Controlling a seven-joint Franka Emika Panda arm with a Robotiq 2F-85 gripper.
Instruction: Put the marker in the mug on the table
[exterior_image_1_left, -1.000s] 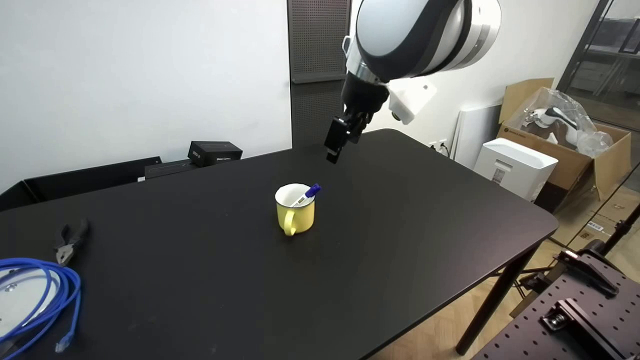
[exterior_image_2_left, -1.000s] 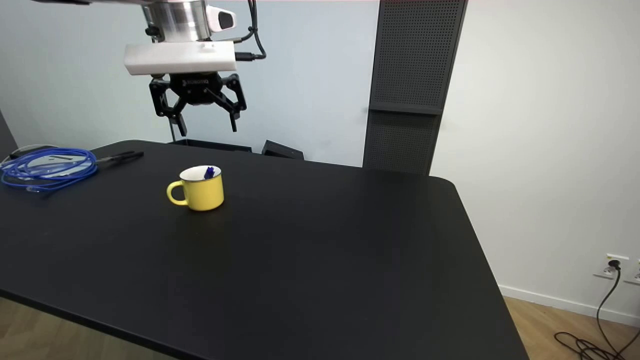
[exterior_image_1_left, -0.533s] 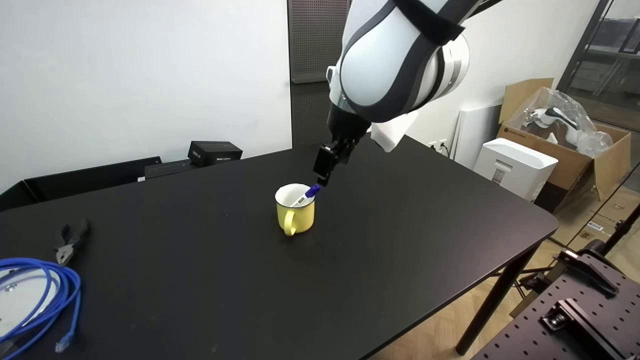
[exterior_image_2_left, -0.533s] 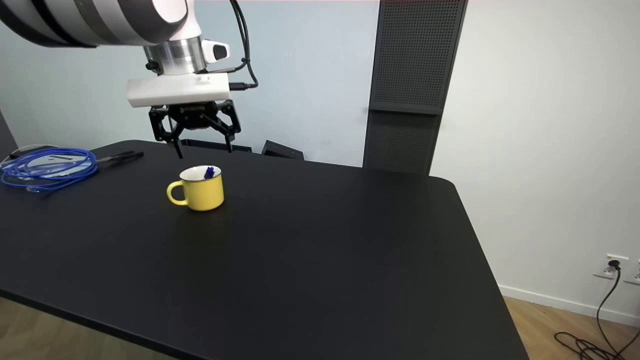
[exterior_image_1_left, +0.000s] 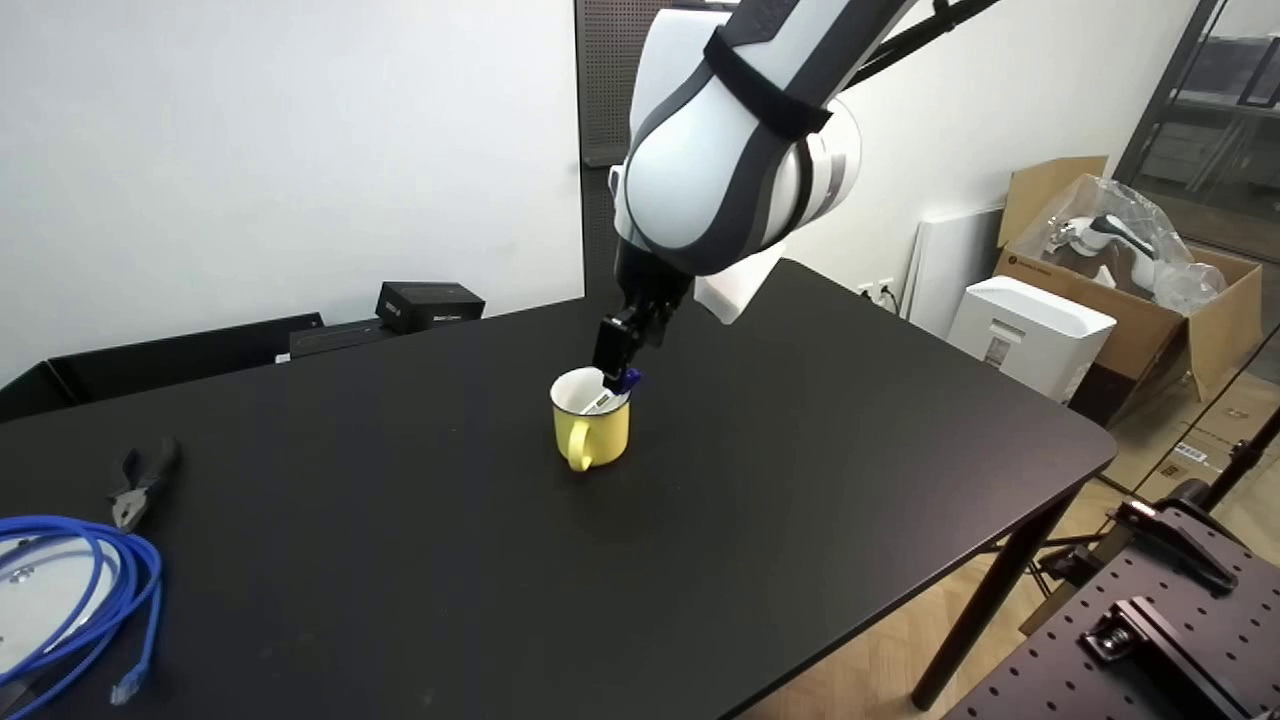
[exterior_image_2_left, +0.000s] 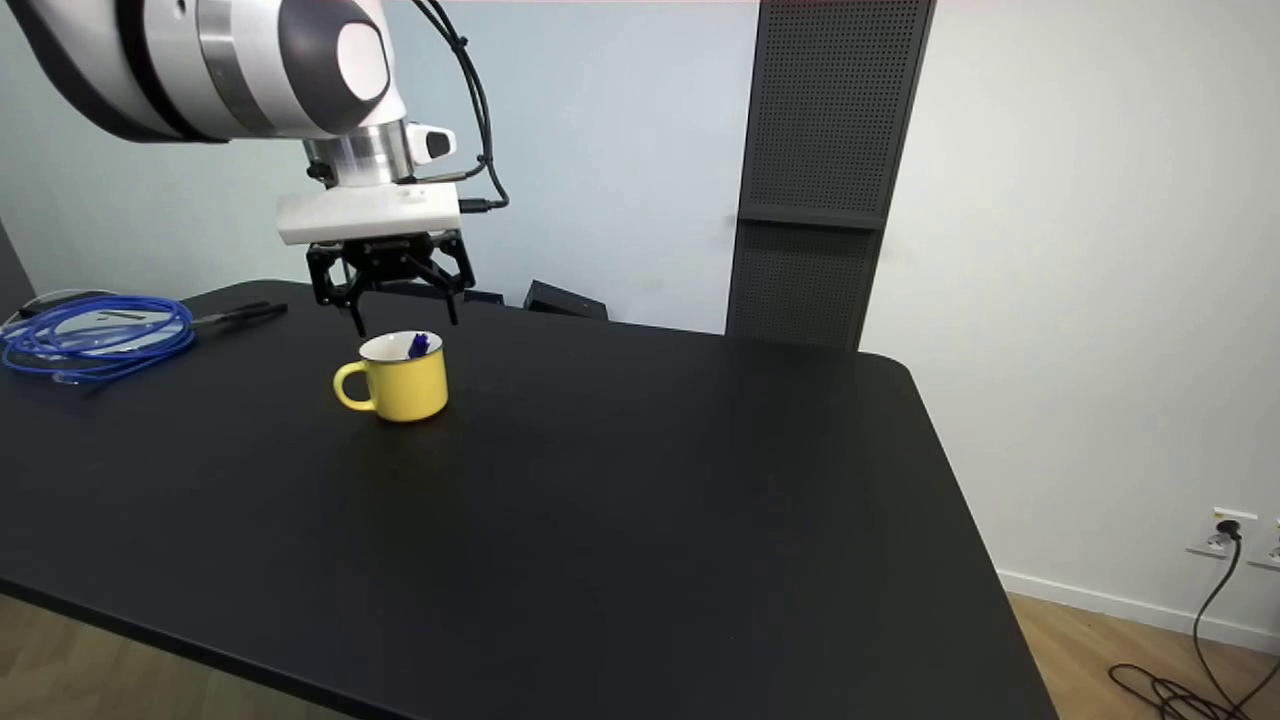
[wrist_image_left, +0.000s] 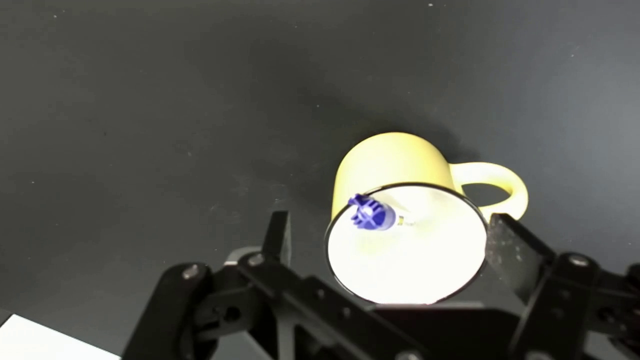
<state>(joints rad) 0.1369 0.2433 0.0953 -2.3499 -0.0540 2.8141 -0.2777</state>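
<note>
Lower than half a second ago in both exterior views, the tool (exterior_image_2_left: 407, 325) has come down close to the mug (exterior_image_2_left: 405, 390), and the arm (exterior_image_1_left: 690, 180) has shifted down and leftward in an exterior view; the mug and the marker (exterior_image_2_left: 418, 346) inside it have kept their places. Spread wide, the tool's fingers (wrist_image_left: 275, 235) leave a broad gap between their tips. In the wrist view the marker's blue cap (wrist_image_left: 372, 215) lies between those tips as seen from above, nearer the tip at frame left, at the upper left of the mug's rim. The tip at frame right shows just at the rim's right side (whether they touch, I cannot tell), with the handle just above it. Near the middle of the frame in an exterior view, the marker leans with its whitish barrel (exterior_image_1_left: 600, 402) in the mug and its cap over the rim's right side; a dark fingertip covers some of the cap, and contact cannot be made out. Upright on the black worktop (exterior_image_1_left: 800, 500), the mug stands well apart from the blue cable (exterior_image_1_left: 150, 575) and pliers (exterior_image_1_left: 145, 488) at the lower left. An open cardboard box (exterior_image_1_left: 1150, 342) sits at the right of that frame.
</note>
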